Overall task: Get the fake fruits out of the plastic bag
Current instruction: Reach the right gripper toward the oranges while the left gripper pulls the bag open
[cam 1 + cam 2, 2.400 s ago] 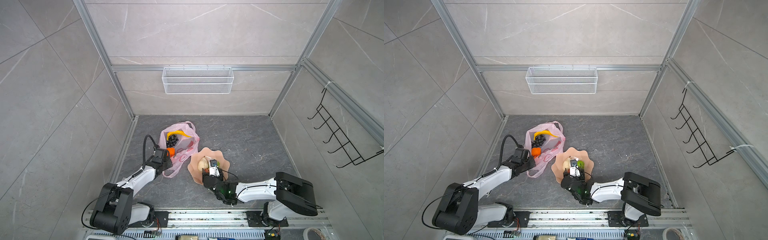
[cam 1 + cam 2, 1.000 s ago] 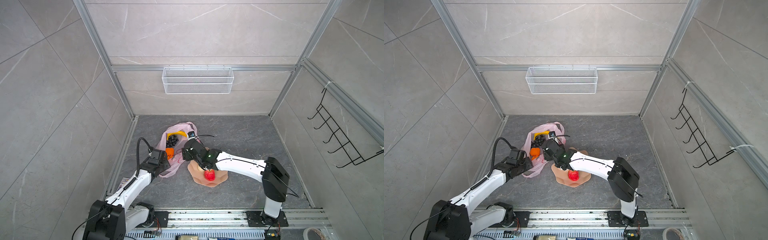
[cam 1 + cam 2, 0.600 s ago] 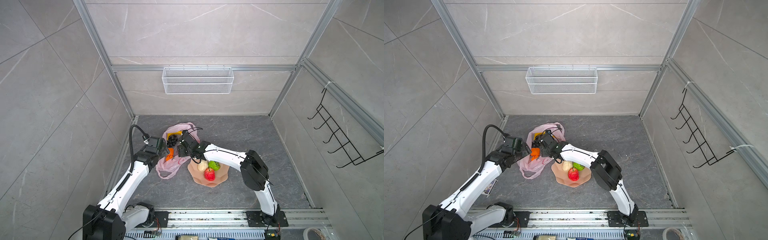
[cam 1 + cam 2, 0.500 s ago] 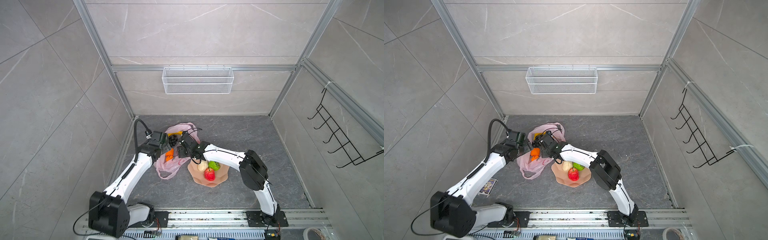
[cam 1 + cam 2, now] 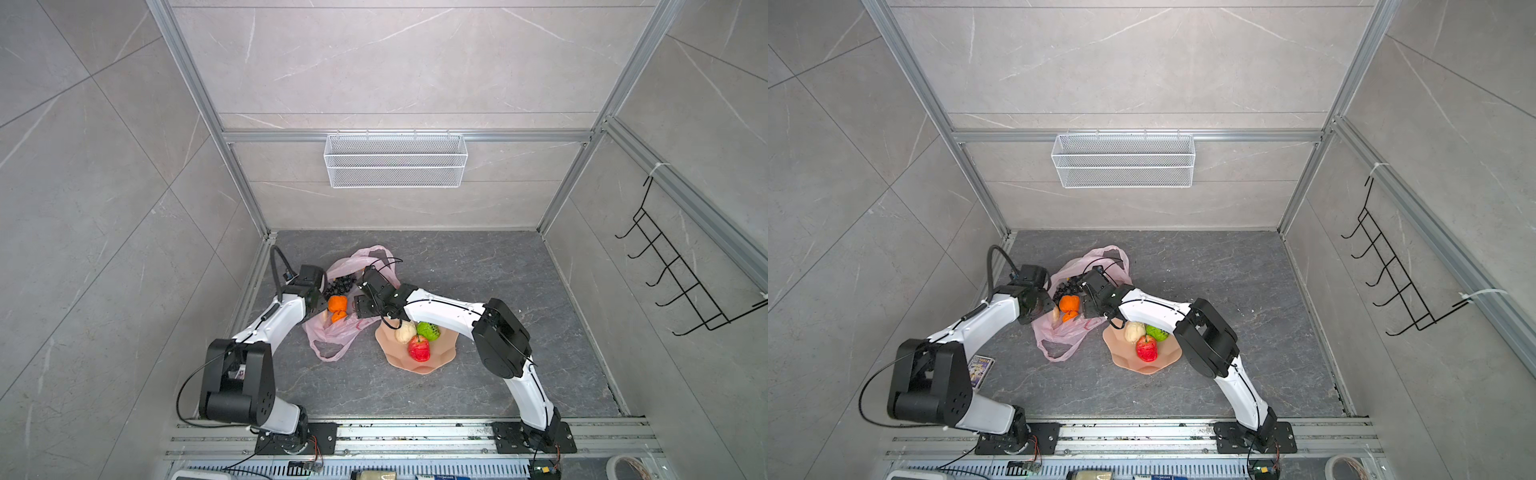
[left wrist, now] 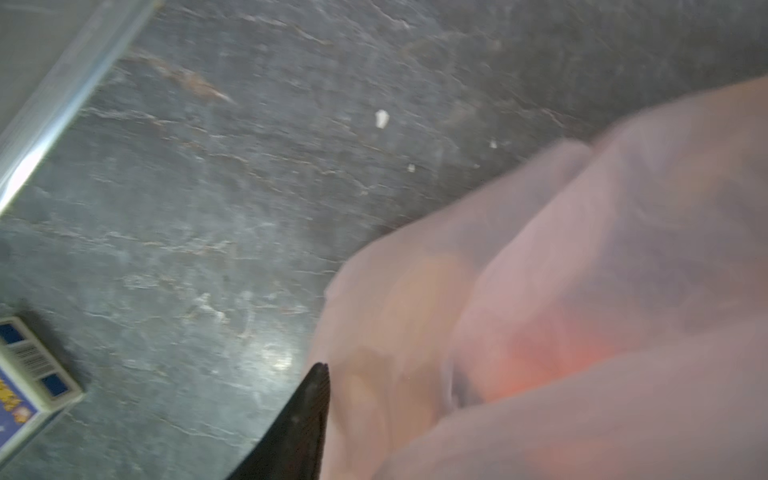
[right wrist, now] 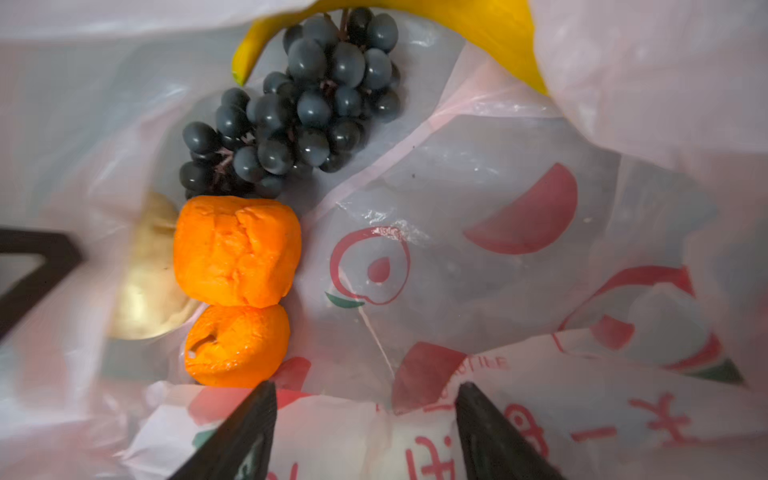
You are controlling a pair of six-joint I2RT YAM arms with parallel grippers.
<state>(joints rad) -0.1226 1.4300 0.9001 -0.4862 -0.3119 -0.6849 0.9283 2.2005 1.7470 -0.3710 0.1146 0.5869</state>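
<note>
The left arm (image 5: 278, 320) rises from its base and stretches forward, wrist bent inward. The left hand (image 5: 321, 308) angles down; only one dark finger (image 6: 305, 415) shows in its wrist view, so its grip cannot be judged. The right arm (image 5: 440, 311) folds at the elbow and reaches across leftward. The right hand (image 7: 365, 419) tilts downward, fingers (image 7: 249, 432) spread apart.

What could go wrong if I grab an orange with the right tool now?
1. The right tool stands open over a crumpled fold of the plastic bag; closing may pinch film, not fruit.
2. The larger orange touches the smaller orange and the grape bunch; lifting one could drag the others.
3. Film drapes over the left tool; if it is not holding the bag, the mouth may fall shut.
</note>
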